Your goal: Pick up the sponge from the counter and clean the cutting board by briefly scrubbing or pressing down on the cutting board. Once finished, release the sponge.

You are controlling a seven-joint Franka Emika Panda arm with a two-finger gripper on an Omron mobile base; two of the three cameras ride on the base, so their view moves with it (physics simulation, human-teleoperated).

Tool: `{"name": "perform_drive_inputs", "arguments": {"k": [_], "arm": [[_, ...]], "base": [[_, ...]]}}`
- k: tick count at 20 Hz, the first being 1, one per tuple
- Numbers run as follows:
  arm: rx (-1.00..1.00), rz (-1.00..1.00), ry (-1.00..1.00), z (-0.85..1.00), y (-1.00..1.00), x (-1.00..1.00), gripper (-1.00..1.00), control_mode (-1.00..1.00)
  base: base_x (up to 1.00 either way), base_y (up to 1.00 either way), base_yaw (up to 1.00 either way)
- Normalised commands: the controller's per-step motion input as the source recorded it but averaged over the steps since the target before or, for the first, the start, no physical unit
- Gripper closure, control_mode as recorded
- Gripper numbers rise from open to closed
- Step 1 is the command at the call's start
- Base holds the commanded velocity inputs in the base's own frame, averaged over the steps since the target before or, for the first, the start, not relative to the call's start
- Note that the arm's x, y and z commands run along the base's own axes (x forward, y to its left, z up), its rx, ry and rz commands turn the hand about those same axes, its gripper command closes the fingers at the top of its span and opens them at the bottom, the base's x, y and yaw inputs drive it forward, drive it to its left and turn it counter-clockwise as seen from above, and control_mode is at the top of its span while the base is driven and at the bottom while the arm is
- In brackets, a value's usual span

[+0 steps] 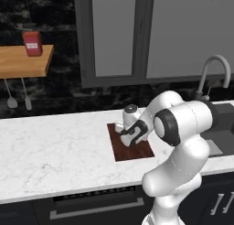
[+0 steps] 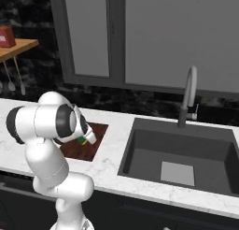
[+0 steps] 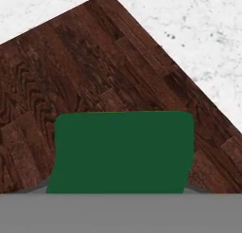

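The sponge (image 3: 123,151) shows its dark green top low in the hand view, lying over the cutting board (image 3: 94,61), a dark reddish-brown wooden slab on the white marble counter (image 3: 189,19). From the right base view the sponge (image 2: 81,140) is a small green and yellow block at the gripper (image 2: 85,139), just over the cutting board (image 2: 86,150). The hand points down over the cutting board (image 1: 137,152) in the left base view. The sponge hides the fingertips, so I cannot tell whether the jaws press on it.
A dark sink (image 2: 177,154) with a curved faucet (image 2: 189,93) lies right of the board. At the far left, a wooden shelf (image 1: 25,59) carries a red canister (image 1: 32,43), with utensils (image 1: 11,100) hanging below. Bare counter (image 1: 55,151) stretches left of the board.
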Motion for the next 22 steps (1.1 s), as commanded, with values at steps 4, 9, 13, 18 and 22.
{"name": "perform_drive_inputs", "arguments": {"k": [4,9,13,18,22], "arm": [[-0.03,0.02,0.00,-0.66,0.69,-0.70,1.00,-1.00],[-0.05,0.02,0.01,-0.39,0.70,-0.69,1.00,-1.00],[0.00,0.04,0.00,-0.61,0.51,-0.81,1.00,-1.00],[0.00,0.06,-0.01,-0.70,0.34,-0.99,1.00,-1.00],[0.00,0.04,0.00,-0.63,0.47,-0.95,1.00,-1.00]], "base": [[0.00,0.00,0.00],[0.00,0.00,0.00],[0.00,0.00,0.00],[0.00,0.00,0.00],[0.00,0.00,0.00]]}}
